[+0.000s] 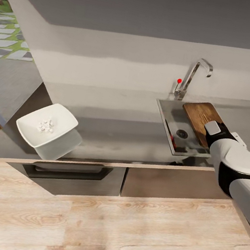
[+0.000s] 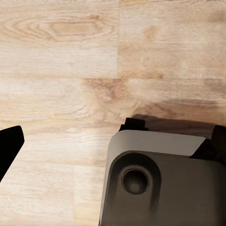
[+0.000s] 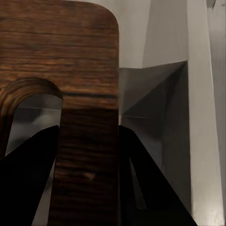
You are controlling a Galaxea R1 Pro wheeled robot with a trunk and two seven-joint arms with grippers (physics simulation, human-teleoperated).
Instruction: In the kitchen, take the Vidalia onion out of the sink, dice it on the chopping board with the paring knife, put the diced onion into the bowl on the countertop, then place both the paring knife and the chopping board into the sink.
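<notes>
In the head view the rectangular brown wooden chopping board (image 1: 199,115) with rounded corners hung tilted over the rectangular stainless-steel sink (image 1: 166,119), its far end above the basin's back edge near the chrome faucet with a red dot (image 1: 193,77). The right gripper (image 1: 212,132) held the board at its near end; its white and black arm reached in from the right. In the right wrist view the two dark fingers (image 3: 141,179) stood on either side of the strip of wood beside the handle slot, clamped on the board (image 3: 70,70), with the steel walls of the sink (image 3: 160,94) behind it. Inside the basin the round dark drain (image 1: 182,134) showed, and a small spot of red (image 1: 172,139) lay at the basin's near left wall, too little of it visible to tell what it was.

The shallow white rounded-square bowl (image 1: 47,126) sat well apart on the left of the smooth grey reflective tabletop (image 1: 116,127), with small white diced pieces (image 1: 46,125) in it.

The left wrist view looked down at the pale wooden floor (image 2: 70,70) and part of the robot's grey base (image 2: 160,183); dark fingertips (image 2: 9,146) showed at the left and right edges, and the left gripper was wide apart.
</notes>
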